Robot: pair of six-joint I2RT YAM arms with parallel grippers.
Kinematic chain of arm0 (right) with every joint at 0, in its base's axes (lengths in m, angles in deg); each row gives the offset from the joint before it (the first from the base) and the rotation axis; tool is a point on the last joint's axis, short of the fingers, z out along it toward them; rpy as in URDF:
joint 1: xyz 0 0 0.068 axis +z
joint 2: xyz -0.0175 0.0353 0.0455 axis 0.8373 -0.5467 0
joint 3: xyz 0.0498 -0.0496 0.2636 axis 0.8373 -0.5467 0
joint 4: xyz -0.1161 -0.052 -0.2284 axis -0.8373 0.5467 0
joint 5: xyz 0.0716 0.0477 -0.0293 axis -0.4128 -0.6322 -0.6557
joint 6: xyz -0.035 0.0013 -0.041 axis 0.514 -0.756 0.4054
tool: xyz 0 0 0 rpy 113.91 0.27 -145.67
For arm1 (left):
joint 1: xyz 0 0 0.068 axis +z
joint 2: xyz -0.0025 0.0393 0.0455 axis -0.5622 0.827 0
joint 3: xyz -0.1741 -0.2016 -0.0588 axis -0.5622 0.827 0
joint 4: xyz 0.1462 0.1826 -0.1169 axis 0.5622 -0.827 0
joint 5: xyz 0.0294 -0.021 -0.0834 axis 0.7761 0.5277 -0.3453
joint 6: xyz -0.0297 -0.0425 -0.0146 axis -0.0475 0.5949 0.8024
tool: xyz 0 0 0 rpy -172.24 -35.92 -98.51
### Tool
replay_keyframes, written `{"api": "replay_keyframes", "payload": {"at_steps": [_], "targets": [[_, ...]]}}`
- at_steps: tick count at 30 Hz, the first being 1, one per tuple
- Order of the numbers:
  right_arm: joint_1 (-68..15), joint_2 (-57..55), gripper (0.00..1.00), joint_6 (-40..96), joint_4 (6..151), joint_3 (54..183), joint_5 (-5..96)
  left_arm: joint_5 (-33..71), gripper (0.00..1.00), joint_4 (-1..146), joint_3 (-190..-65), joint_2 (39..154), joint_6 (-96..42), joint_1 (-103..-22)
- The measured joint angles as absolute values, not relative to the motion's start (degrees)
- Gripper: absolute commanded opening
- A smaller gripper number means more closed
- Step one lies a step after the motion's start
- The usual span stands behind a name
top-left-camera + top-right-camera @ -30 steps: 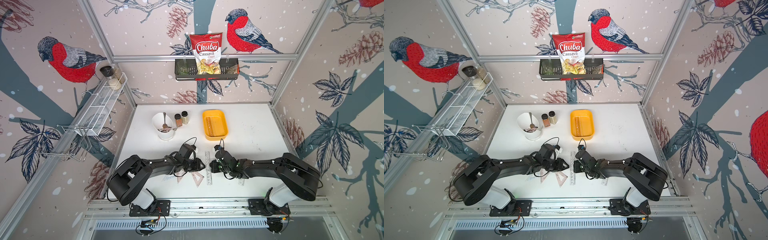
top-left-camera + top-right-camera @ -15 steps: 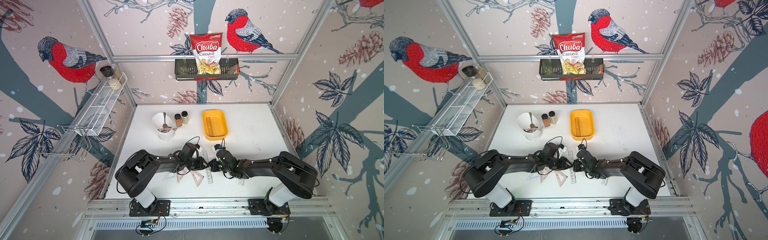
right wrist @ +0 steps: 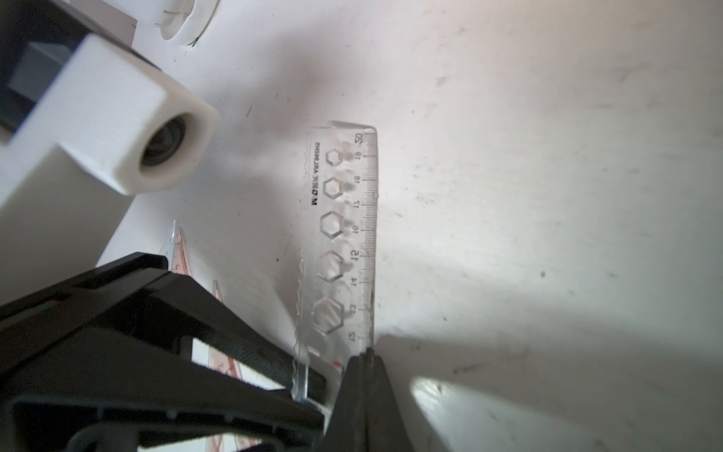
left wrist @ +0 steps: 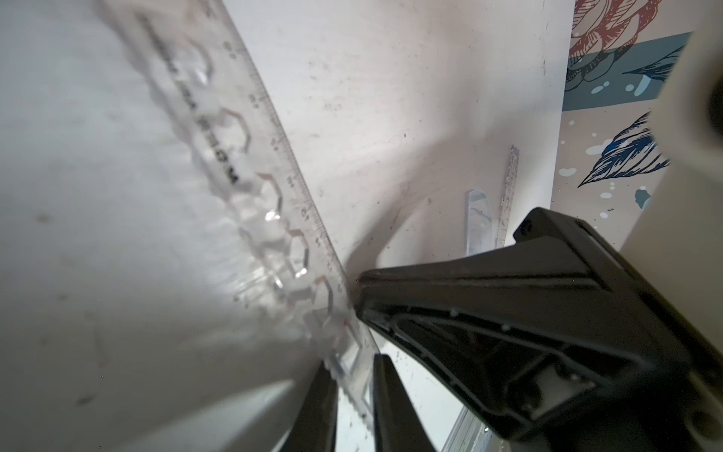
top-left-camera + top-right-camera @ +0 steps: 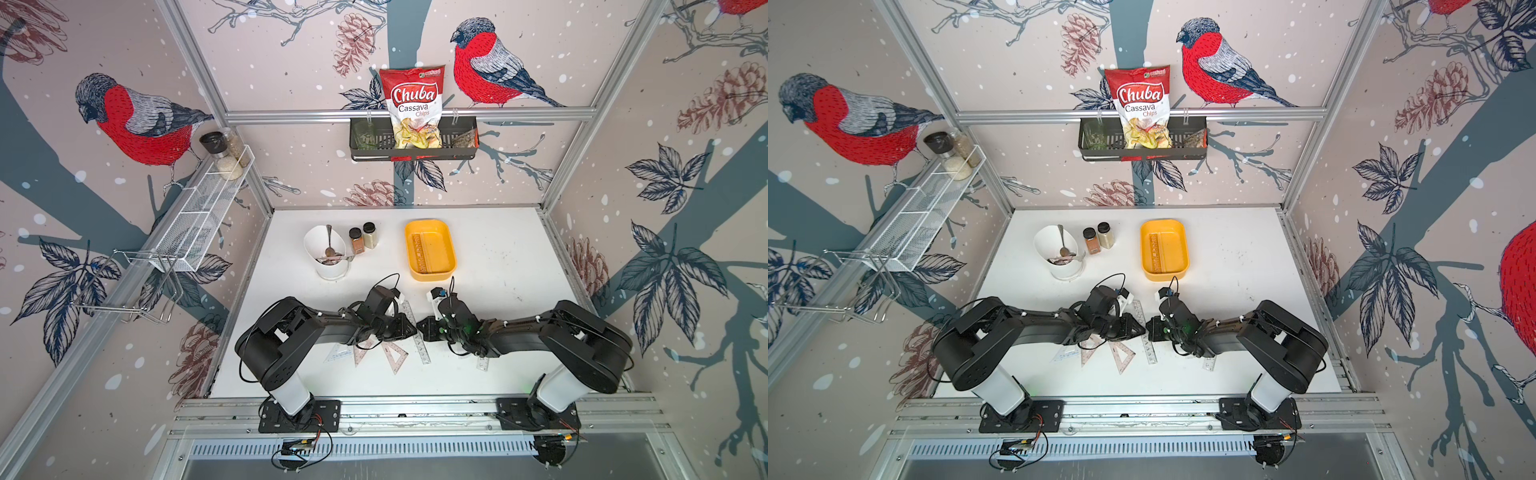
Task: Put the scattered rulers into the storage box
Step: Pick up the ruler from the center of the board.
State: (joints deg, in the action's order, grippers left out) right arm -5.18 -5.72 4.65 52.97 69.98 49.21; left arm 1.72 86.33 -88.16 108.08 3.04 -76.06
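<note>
Left arm [image 5: 316, 328] swung toward 4 o'clock, meeting the right tool [image 3: 365, 360].
Storage box [image 5: 440, 249] at the desk's [image 5: 498, 270] 12 o'clock; clear ruler [image 5: 422, 349] at its 6 o'clock, edge pinched by the right tool; left tool [image 4: 352, 364] flanks it, fingers [image 4: 391, 411] narrowed, not yet gripping.

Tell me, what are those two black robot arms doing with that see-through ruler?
They are tidying rulers into the yellow storage box. Only the right arm holds the clear ruler: the right end effector pinches its numbered edge, and the left end effector is closing on it right beside. A stencil ruler already lies in the box. Some set squares and a short ruler wait on the table.
</note>
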Motion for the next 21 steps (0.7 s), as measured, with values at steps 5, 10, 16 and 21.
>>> {"api": "replay_keyframes", "payload": {"at_steps": [5,10,16,21], "targets": [[-5.88,-5.59,0.00,4.65,52.51,69.52,47.86,1.94,0.14,86.54,-88.51,108.75,3.48,-76.08],[-6.38,-5.59,0.00,4.65,52.49,69.50,46.87,1.86,0.04,86.72,-88.99,109.34,3.67,-76.08],[-8.33,-0.65,0.09,4.91,59.09,69.41,46.46,2.03,0.00,86.65,-89.14,108.93,3.67,-76.14],[-10.60,9.25,0.22,6.37,64.12,69.17,44.93,2.99,0.00,83.57,-90.15,105.69,4.07,-76.19]]}}
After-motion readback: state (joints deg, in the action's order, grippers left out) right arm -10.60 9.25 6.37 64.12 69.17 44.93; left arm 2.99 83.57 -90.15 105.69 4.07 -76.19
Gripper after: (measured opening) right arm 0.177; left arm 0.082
